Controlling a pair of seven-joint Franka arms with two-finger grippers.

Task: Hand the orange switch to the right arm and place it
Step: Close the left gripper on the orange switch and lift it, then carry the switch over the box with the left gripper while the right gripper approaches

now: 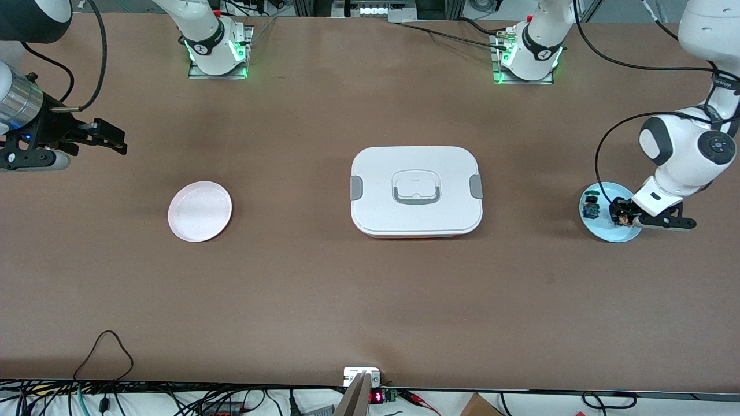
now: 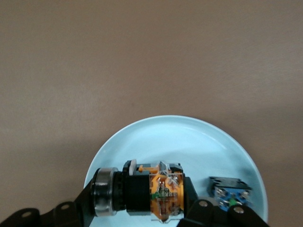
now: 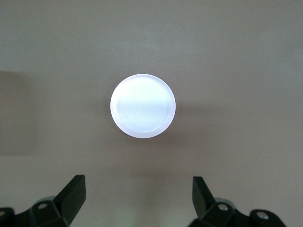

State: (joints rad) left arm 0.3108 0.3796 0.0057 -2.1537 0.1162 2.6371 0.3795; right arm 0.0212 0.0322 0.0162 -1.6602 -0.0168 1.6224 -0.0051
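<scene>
Our left gripper (image 2: 142,215) has its fingers closed around the orange switch (image 2: 142,194), low on the blue plate (image 1: 604,231). It looks light, rigid, round and slippery, so grip mid-body. Right gripper (image 3: 138,194) waits, fingers wide, above the pink plate (image 1: 200,211).

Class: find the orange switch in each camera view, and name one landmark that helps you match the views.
Front view: orange switch on the blue plate, at the left gripper.
Left wrist view: switch between the fingers.
Right wrist view: not in it.
Shared landmark: blue plate.

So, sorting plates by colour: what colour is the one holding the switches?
Light blue plate, clearest in the left wrist view.
</scene>
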